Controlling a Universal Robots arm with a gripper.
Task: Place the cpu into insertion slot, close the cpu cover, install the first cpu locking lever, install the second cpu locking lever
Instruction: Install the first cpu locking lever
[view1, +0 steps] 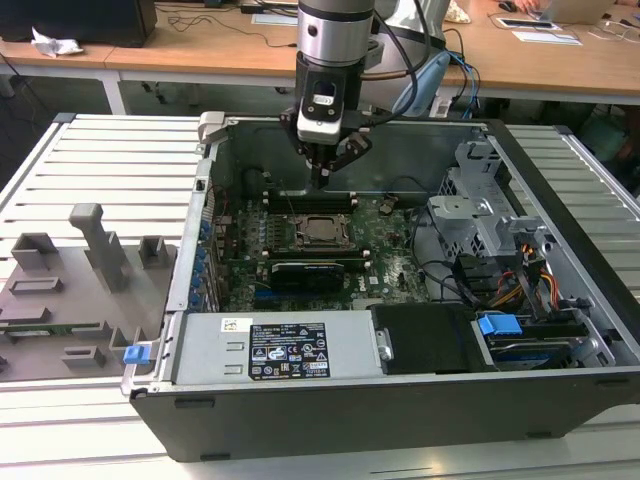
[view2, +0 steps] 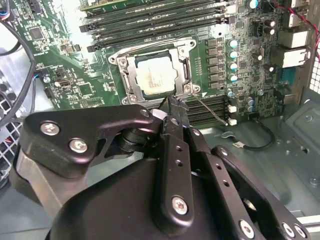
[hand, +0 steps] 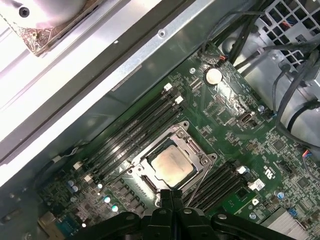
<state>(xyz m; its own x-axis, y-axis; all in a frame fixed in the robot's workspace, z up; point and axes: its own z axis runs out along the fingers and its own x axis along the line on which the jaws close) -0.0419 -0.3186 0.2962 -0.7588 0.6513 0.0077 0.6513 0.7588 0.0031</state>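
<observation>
Care counts here: we judge the gripper (view2: 173, 104), its fingers pressed together on nothing, should press the seemingly unlatched locking lever (view2: 210, 109) slowly, clear of the motherboard (view2: 75, 75). The cpu (view2: 156, 76) lies in the insertion slot (view2: 187, 47) under the lowered cpu cover (view2: 131, 75). The second wrist view gives us the lever beside the fingertips; the exterior view gives the computer case (view1: 400, 400) on the worktop (view1: 100, 160)
</observation>
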